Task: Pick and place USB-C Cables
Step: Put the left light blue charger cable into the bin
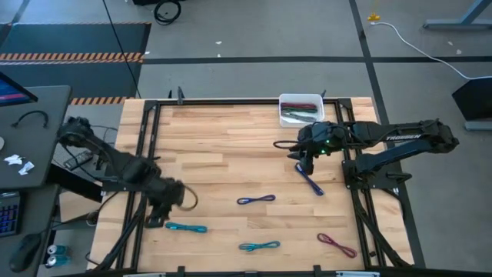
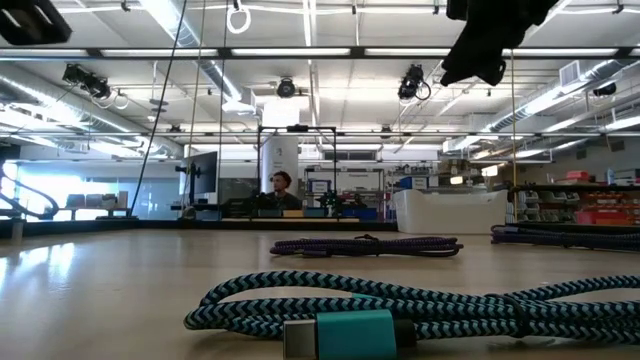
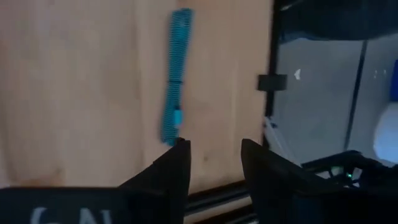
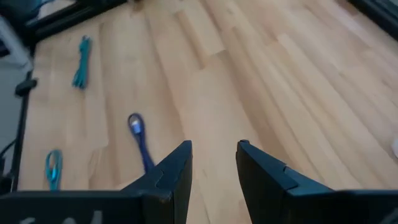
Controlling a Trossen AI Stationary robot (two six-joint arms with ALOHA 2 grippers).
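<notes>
Several short folded USB-C cables lie flat on the wooden table: a teal one (image 1: 186, 228), a blue-purple one (image 1: 256, 200), another teal one (image 1: 259, 246), a maroon one (image 1: 337, 245) and a blue one (image 1: 310, 181). More lie in the white bin (image 1: 300, 98). My left gripper (image 1: 165, 211) is open and empty near the table's left near corner, with the teal cable (image 3: 174, 81) just ahead of its fingers. My right gripper (image 1: 306, 160) hovers open and empty at the far end of the blue cable, below the bin. A blue cable (image 4: 140, 137) shows beside its fingers (image 4: 180, 162).
A black metal frame (image 1: 146, 138) runs along the table's edges, and both arm bases stand on it. The bin sits at the far edge, right of the middle. Bare wood lies between the arms in the table's middle. A desk with clutter (image 1: 23, 138) stands off to the left.
</notes>
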